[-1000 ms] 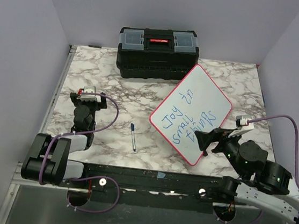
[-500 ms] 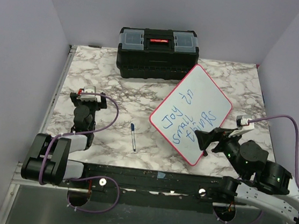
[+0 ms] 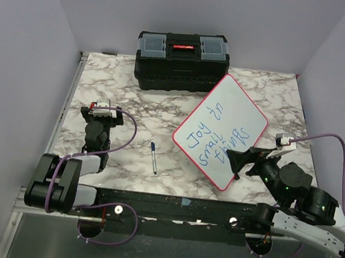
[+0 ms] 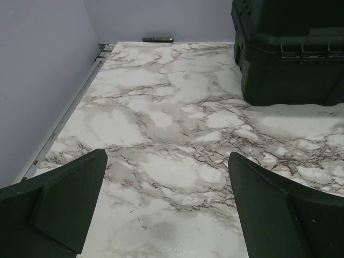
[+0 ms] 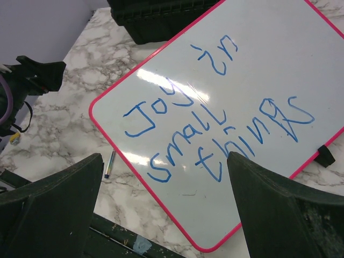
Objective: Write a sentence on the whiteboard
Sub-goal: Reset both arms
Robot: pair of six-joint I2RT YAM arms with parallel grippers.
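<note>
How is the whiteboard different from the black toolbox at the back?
The whiteboard is white with a pink rim; the toolbox is black. The whiteboard is thin and flat; the toolbox is tall and chunky. The whiteboard lies slanted and carries blue writing; the toolbox sits square to the back wall. Both are rectangles on the marble table.

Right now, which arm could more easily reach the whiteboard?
Right, probably. The right gripper hangs open over the near edge of the whiteboard; the left gripper sits open across the table, facing the toolbox.
</note>
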